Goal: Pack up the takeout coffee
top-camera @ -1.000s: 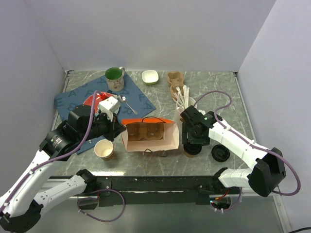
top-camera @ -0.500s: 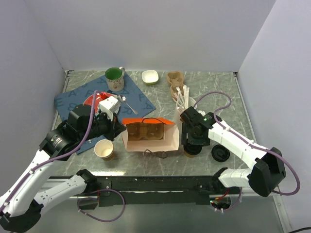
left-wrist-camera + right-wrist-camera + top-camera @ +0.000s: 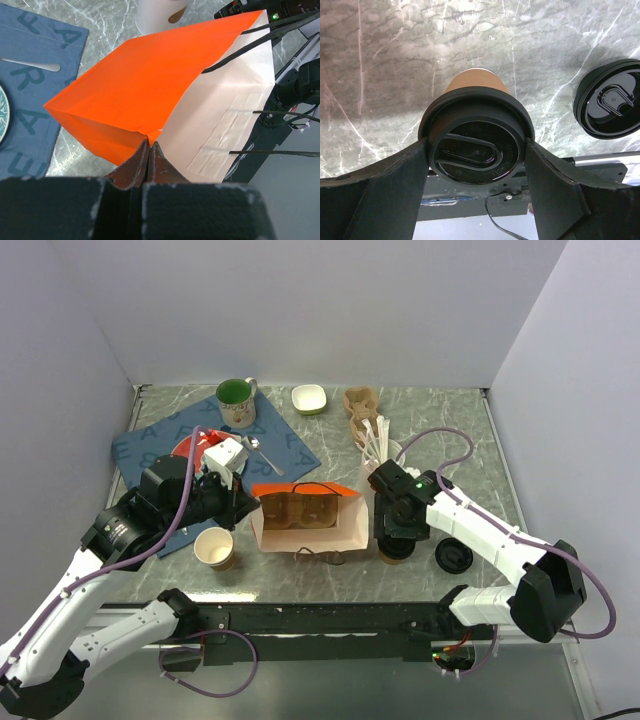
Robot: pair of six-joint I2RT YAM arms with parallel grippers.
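Right wrist view: almost nothing has shifted. The right tool point(image 3: 477, 159) stays clamped on the takeout coffee point(image 3: 476, 82), which stands on the worktop point(image 3: 385, 60) beside the bag point(image 3: 305, 532) (left tool point(image 3: 149, 153) pinches its edge), so lifting looks next.

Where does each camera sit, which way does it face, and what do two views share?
Top external: above and behind the arms, looking down at the table; both arms show.
Left wrist: on the left arm, facing the bag; the shut left hand shows.
Right wrist: on the right arm, facing down at the coffee; the right hand flanks it.
Shared: top and left wrist both see the bag.
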